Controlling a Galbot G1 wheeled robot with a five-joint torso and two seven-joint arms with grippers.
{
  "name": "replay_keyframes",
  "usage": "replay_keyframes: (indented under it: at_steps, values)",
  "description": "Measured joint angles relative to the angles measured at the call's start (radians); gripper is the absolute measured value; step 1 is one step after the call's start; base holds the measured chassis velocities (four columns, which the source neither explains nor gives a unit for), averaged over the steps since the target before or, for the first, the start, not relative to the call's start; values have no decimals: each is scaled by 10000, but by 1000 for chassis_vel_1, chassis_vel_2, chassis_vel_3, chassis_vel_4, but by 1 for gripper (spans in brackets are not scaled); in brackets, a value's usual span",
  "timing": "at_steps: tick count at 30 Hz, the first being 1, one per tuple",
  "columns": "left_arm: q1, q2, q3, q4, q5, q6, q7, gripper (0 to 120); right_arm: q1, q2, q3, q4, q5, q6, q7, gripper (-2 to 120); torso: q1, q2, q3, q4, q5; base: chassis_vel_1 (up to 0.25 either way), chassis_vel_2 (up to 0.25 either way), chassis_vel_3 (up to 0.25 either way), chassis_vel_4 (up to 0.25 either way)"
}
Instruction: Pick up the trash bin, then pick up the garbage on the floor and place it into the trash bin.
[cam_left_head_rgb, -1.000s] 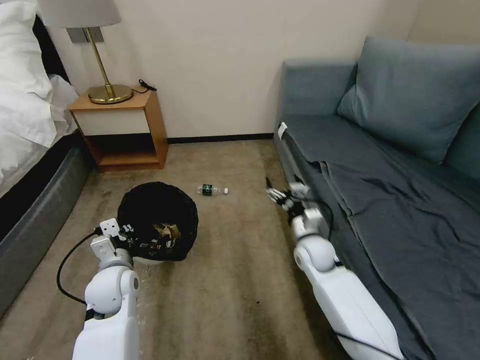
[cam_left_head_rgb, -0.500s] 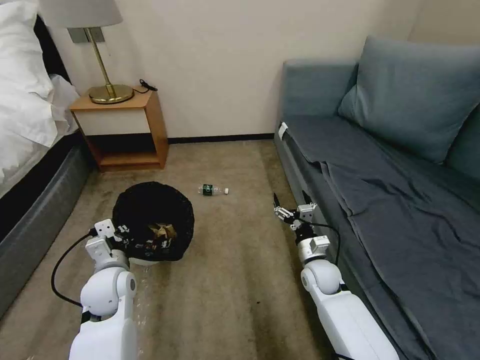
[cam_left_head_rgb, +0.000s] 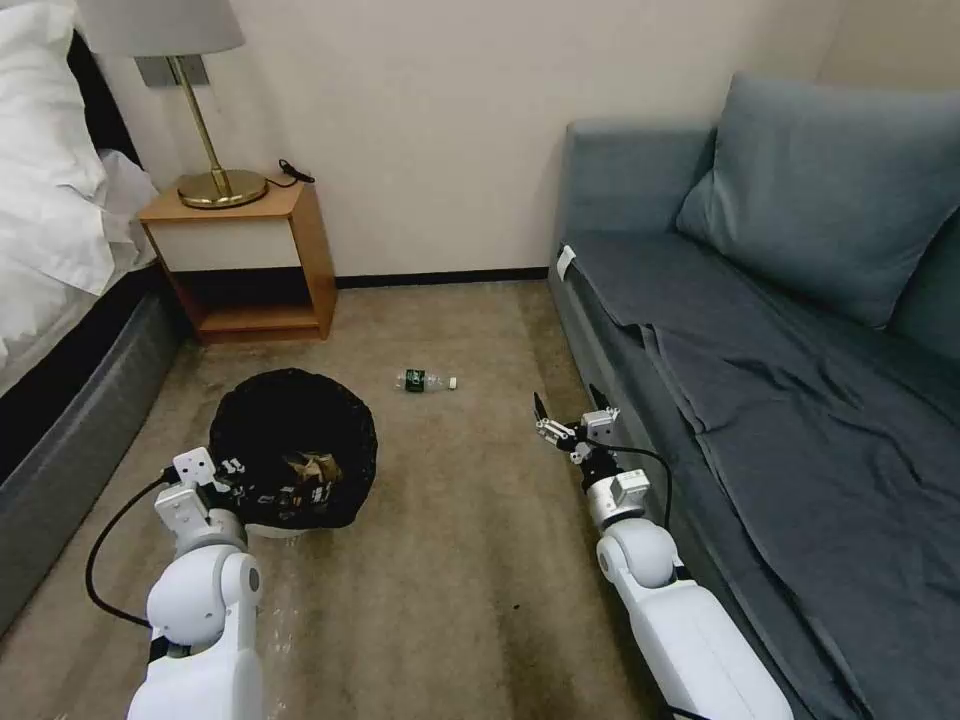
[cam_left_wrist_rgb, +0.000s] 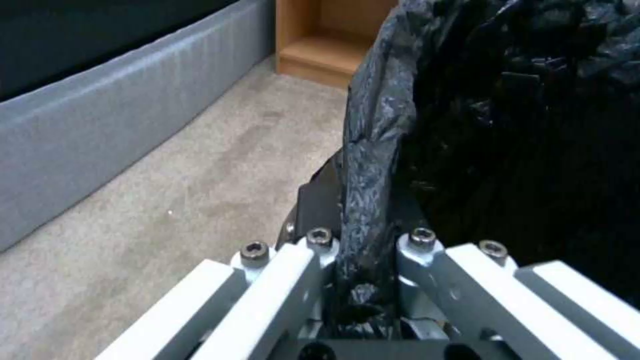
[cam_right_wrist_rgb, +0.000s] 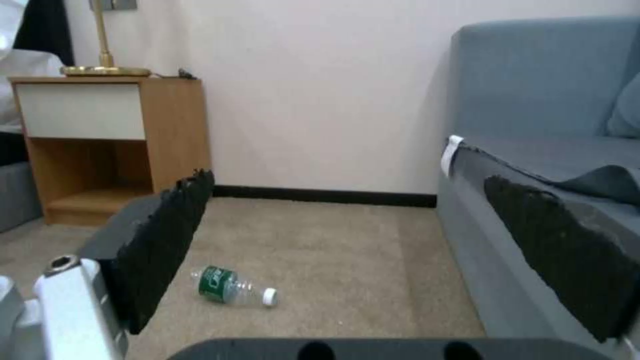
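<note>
The trash bin, white with a black liner over its rim, hangs just above the carpet at the left. My left gripper is shut on its near rim, and the liner is pinched between the fingers. Crumpled brown paper and other garbage lie inside the bin. A small clear bottle with a green label lies on the carpet beyond the bin, and it also shows ahead of the right wrist. My right gripper hovers open beside the sofa, short of the bottle, with nothing between its pads.
A wooden nightstand with a brass lamp stands against the back wall. The bed runs along the left and a grey-blue sofa along the right. Open carpet lies between them.
The left arm has carried the bin a little to the left and nearer to me. The right gripper has pulled back from its farther reach and settled beside the sofa, still open.
</note>
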Motion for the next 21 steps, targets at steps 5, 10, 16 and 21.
replay_keyframes:
  at_steps: [5,10,16,21]
  values:
    - [7,10,-33,-7,-31,-24,7,4,-8,23,-15,-82,-2,40,-49,100,1,0,1,0,0,-156,146,168,-157]
    - [-9,-3,-28,-8,-111,-25,-9,4,-34,26,-18,-127,-2,73,-89,100,1,0,3,1,1,-188,209,179,-198]
    - [-33,-16,-17,0,-125,-25,-34,4,-61,27,-21,-179,-7,125,-146,100,1,0,2,0,0,-161,162,164,-157]
    - [-44,-7,-16,7,-124,-12,-41,4,-67,47,-26,-214,-26,140,-154,100,0,0,2,0,2,-152,131,147,-136]
